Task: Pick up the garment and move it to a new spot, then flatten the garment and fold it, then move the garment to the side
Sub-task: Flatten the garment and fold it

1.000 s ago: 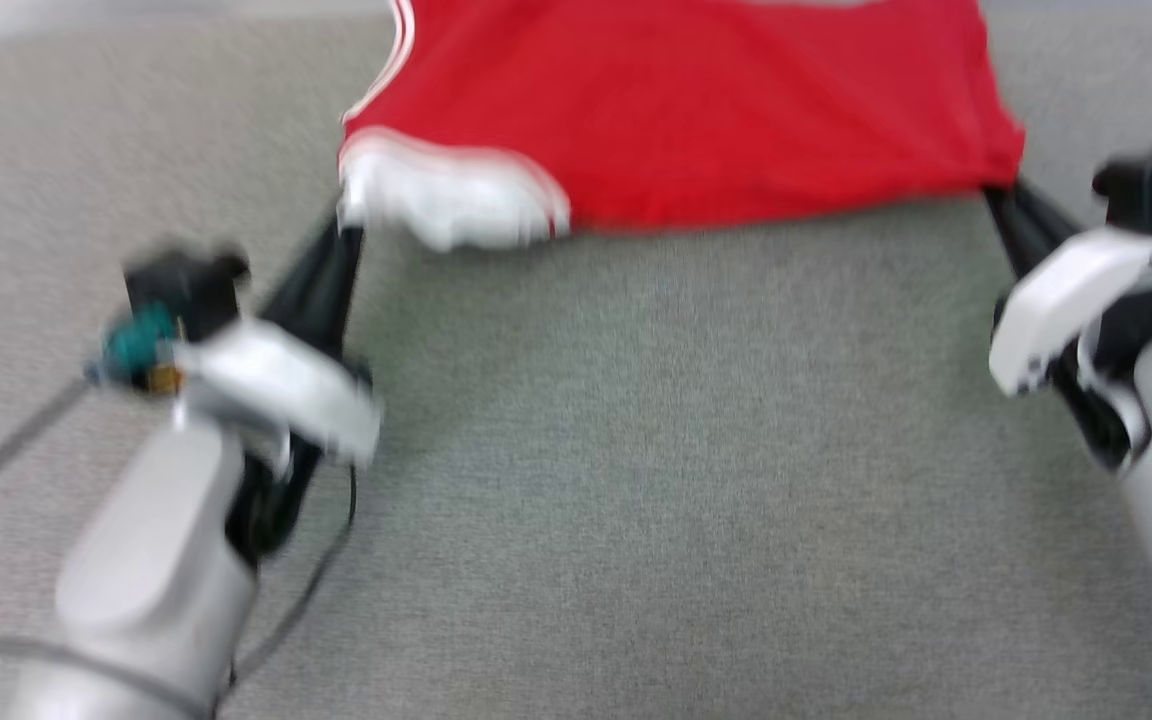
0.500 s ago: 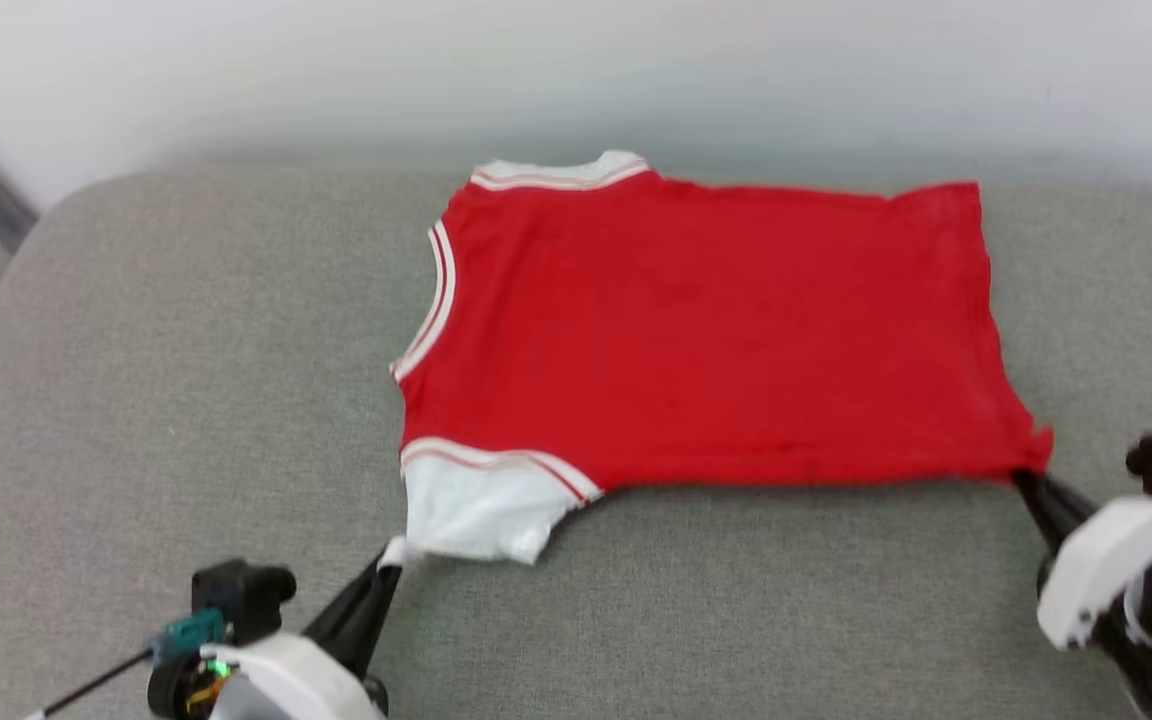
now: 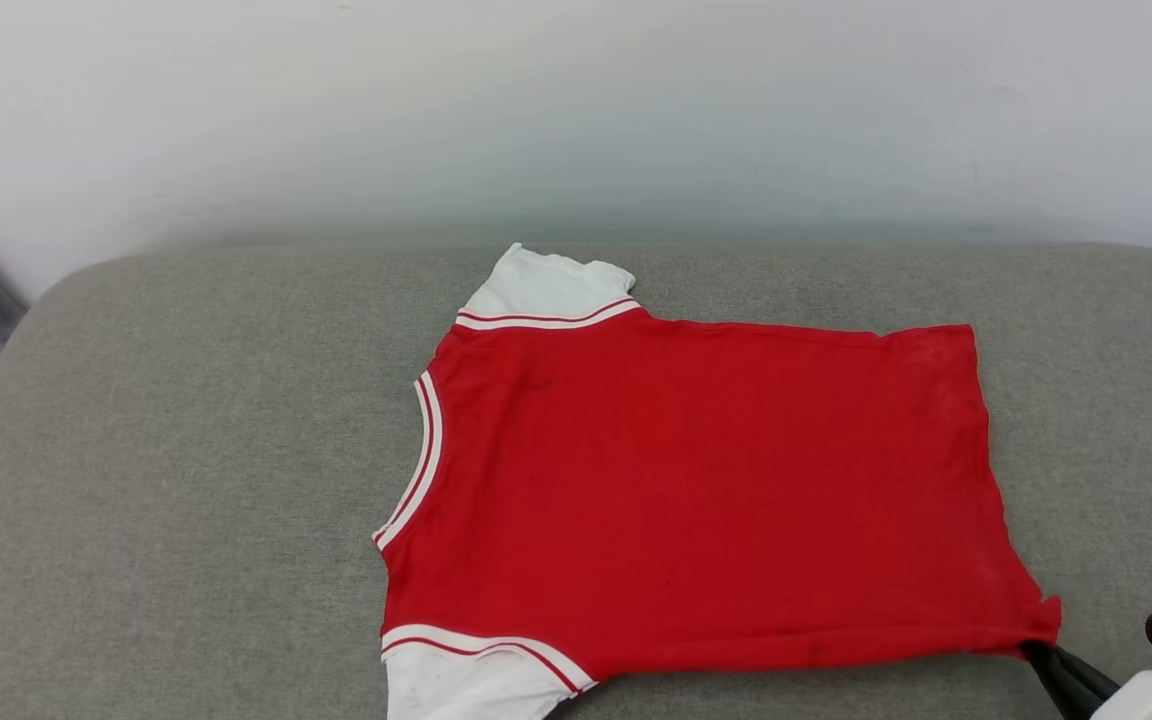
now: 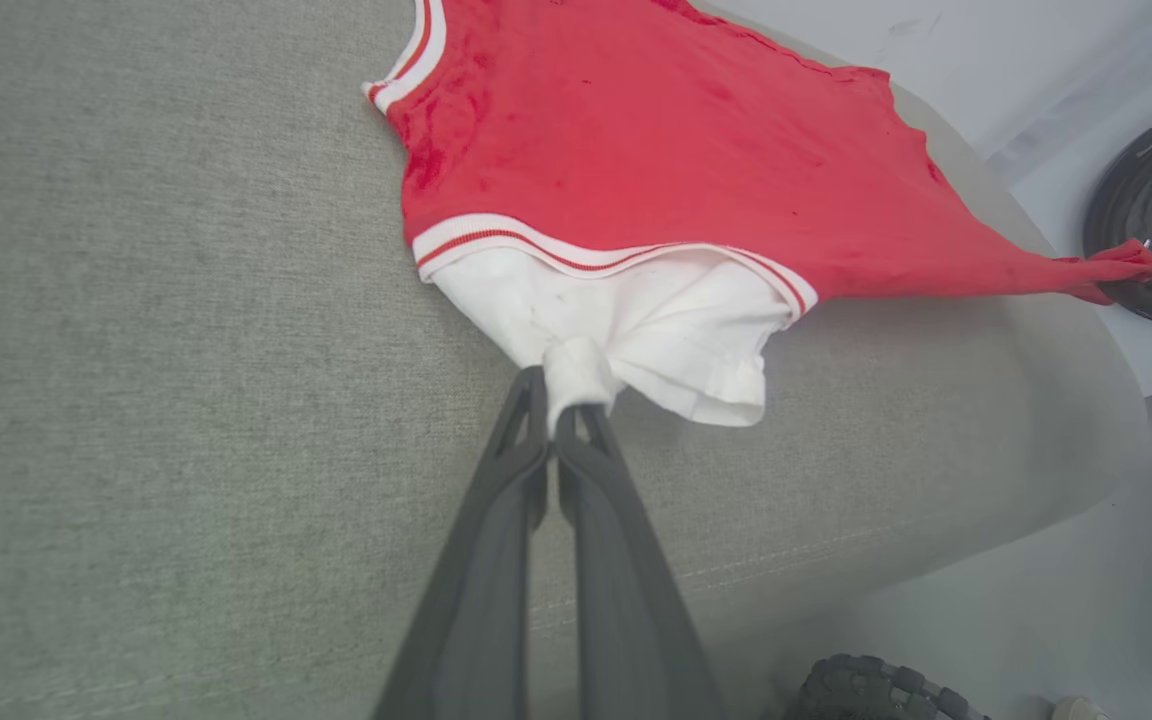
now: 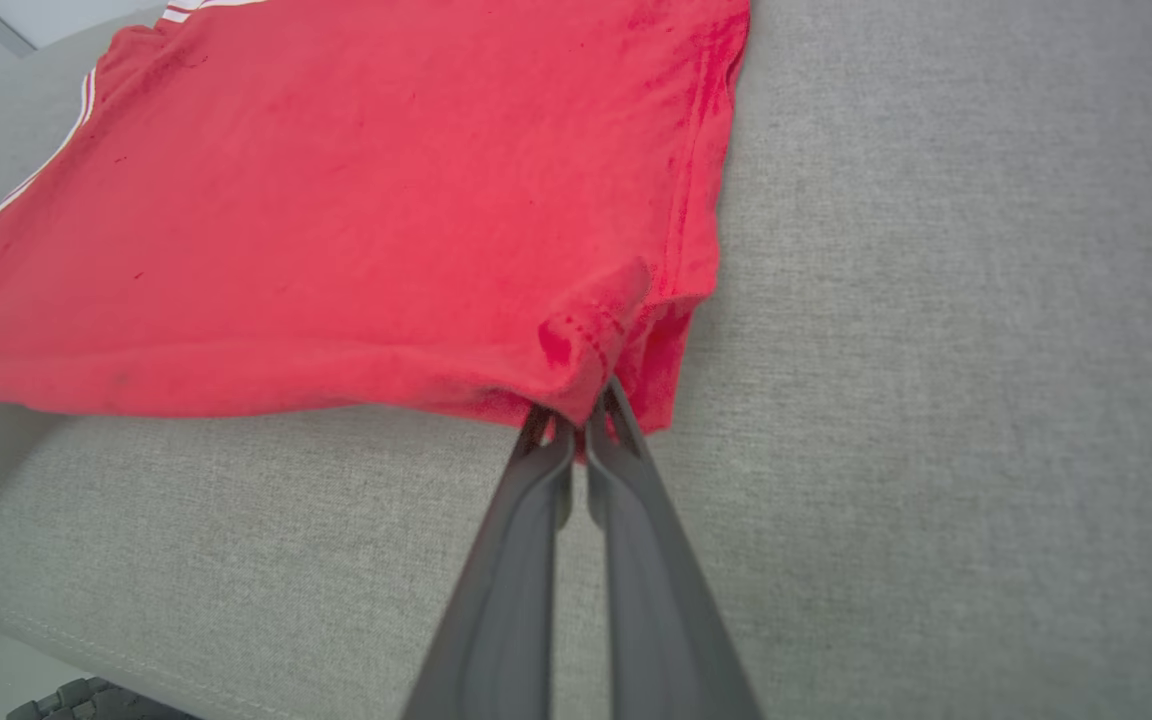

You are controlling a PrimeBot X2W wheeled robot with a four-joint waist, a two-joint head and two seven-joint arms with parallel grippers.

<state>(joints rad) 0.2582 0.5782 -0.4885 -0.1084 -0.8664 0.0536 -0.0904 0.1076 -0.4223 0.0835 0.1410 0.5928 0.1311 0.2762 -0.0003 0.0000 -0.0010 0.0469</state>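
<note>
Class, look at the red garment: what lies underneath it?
The garment lies spread on a grey upholstered cushion. The cushion surface directly beneath the cloth, and the garment's underside, are covered and cannot be seen.

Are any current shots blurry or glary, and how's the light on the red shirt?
Head view: sharp, soft even light on the garment, no glare. Left wrist view: wide-angle curving of the cushion edge beyond the left claw. Right wrist view: crisp fabric weave around the right claw.
</note>
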